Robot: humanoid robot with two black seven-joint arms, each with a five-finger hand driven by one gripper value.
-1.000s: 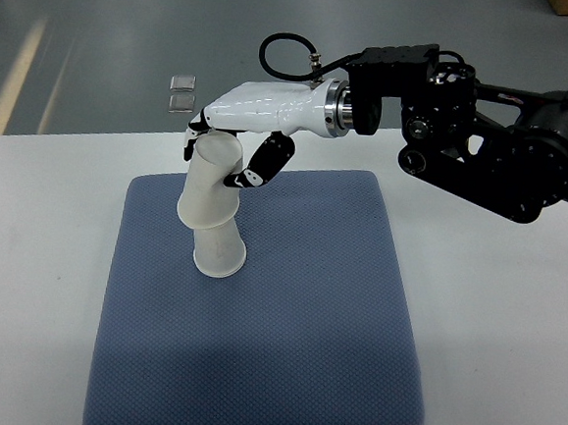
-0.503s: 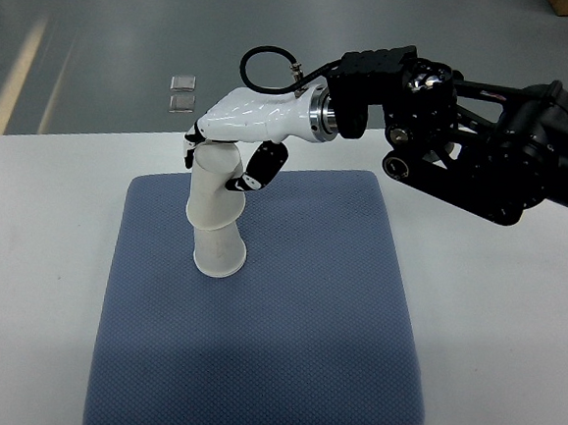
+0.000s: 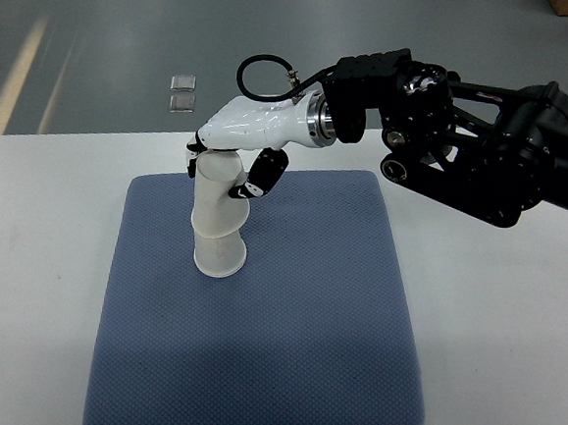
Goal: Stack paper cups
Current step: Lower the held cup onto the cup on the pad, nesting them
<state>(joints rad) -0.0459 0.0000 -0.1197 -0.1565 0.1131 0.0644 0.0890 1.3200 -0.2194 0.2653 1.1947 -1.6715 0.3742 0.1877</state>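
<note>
Two cups [image 3: 217,217] nested | right hand [image 3: 241,135] fingers clamp upper cup | fingertips partly hidden

— What changed with the top cup [image 3: 217,195] over the last second?

— It was tilted, its upper end leaning toward the right of the picture. It came upright and sank further over the bottom cup [image 3: 220,254], so less of the bottom cup showed.

— And the right hand [image 3: 238,150]?

— It moved a little lower and toward the right of the picture with the cup, fingers still wrapped around the cup's upper end. The black forearm [image 3: 466,148] behind it swung left and turned, and the cable loop [image 3: 265,73] shifted left with it.
</note>
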